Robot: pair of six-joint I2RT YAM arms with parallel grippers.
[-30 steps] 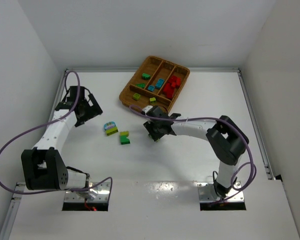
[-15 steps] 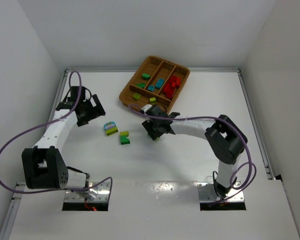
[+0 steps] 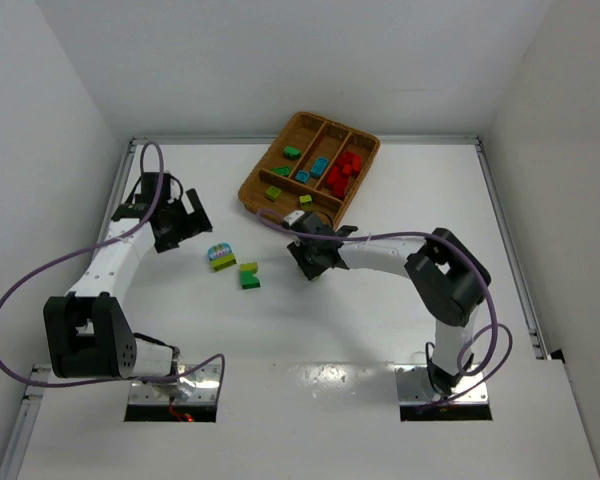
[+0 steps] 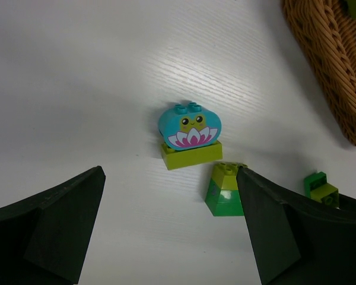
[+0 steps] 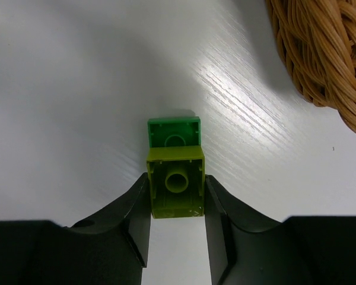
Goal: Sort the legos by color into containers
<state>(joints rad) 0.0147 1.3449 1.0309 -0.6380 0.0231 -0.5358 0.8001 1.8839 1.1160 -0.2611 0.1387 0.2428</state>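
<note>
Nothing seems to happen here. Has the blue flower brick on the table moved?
No. The blue flower brick lies just as far from the wicker tray as before.

glossy plastic legos, rough woven wicker tray

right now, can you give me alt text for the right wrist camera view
The right hand grips a lime brick by its two sides, low over a white table. A green brick sits against the lime one's far edge, and the curved rim of a wicker tray fills the top right corner.
</note>
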